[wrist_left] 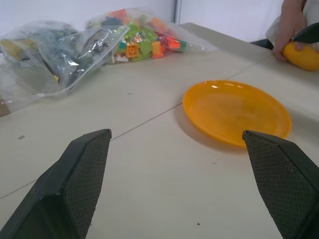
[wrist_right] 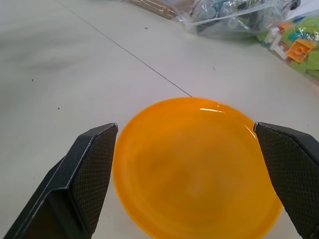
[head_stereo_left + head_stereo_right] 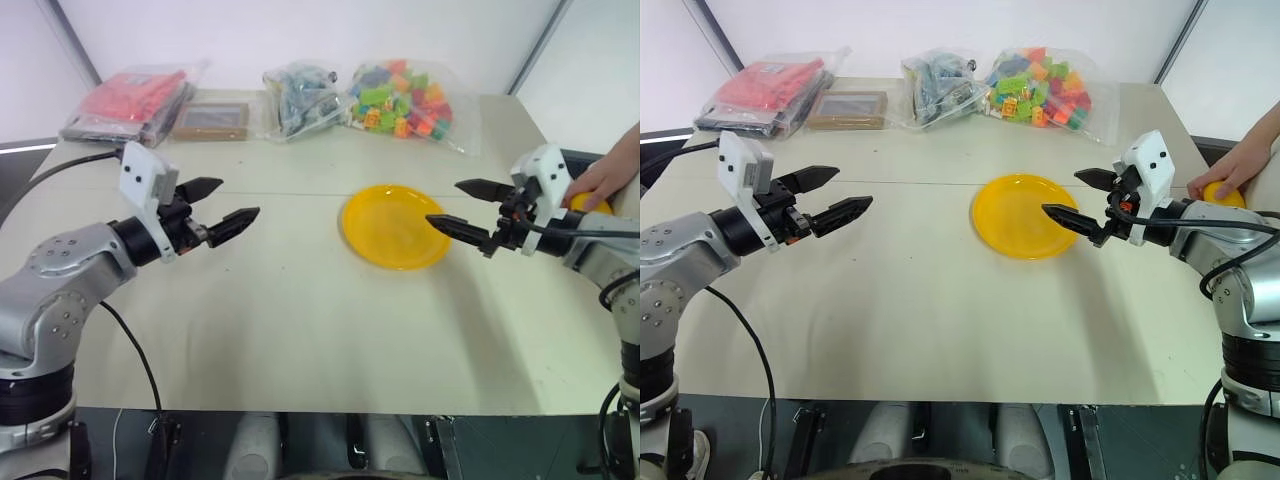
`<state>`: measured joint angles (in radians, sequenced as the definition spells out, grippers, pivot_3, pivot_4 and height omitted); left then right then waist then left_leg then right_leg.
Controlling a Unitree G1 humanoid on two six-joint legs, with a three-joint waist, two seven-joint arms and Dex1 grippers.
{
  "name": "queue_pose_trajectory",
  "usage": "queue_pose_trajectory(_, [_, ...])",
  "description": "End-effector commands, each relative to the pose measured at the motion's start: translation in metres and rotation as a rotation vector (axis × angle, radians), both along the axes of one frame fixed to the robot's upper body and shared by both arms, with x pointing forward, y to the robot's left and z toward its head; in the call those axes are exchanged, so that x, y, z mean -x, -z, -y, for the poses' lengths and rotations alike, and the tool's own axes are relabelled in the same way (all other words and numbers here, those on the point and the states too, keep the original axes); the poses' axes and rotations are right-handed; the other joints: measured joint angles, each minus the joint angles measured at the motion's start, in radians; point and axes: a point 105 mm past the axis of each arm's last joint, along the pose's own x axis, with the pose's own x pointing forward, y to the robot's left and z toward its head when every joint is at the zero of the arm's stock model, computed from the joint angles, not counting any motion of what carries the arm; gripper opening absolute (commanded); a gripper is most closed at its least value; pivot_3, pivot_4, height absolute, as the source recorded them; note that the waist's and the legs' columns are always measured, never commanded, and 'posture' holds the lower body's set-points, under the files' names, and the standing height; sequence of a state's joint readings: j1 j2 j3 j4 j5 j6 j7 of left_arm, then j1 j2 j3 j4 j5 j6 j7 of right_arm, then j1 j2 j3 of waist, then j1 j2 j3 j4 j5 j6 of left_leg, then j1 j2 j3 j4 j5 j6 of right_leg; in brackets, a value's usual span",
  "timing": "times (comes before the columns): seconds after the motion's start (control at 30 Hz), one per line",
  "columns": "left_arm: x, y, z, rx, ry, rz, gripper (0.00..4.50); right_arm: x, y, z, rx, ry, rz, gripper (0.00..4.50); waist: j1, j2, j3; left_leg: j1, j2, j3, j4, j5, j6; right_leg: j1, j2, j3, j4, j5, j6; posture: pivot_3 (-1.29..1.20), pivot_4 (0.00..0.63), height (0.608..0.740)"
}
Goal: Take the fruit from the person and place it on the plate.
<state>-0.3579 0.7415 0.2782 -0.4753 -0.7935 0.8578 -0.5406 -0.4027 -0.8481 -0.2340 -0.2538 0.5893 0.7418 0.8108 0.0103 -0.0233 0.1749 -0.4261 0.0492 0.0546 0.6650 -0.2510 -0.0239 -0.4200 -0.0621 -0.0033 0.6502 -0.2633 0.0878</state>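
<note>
A person's hand is gripping the yellow-orange fruit at far right; both the left gripper and right gripper are gaping wide, flanking the yellow plate mid-frame.

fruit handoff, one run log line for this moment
yellow-orange oval fruit: in person's hand, table's right edge | round yellow plate: empty | left gripper: open | right gripper: open

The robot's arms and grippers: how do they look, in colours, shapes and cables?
Both arms are grey metal with rounded joints and black wrist sections. A white, boxy camera housing sits on each wrist. The left gripper and right gripper each have two black, tapered fingers with cross-hatched pads. Black cables run along both arms.
</note>
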Motion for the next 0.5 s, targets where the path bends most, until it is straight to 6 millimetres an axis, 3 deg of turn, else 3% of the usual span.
queue_pose_trajectory(0.03, [0.0025,-0.0107,0.004,-0.01,0.017,0.05,4.41,0.004,-0.0138,-0.006,0.008,-0.026,0.057,4.5,0.0,0.0,0.0,0.0,0.0,0.0,0.0,0.0,0.0,0.0,0.0,0.0,0.0,0.0,0.0,0.0,0.15,0.731])
queue_pose_trajectory(0.5, [0.001,-0.0131,0.0059,0.001,0.018,0.058,4.41,0.0051,-0.0146,-0.0066,0.011,-0.023,0.058,4.5,0.001,0.0,0.0,0.0,0.0,0.0,0.0,0.0,0.0,0.0,0.0,0.0,0.0,0.0,0.0,0.0,0.15,0.731])
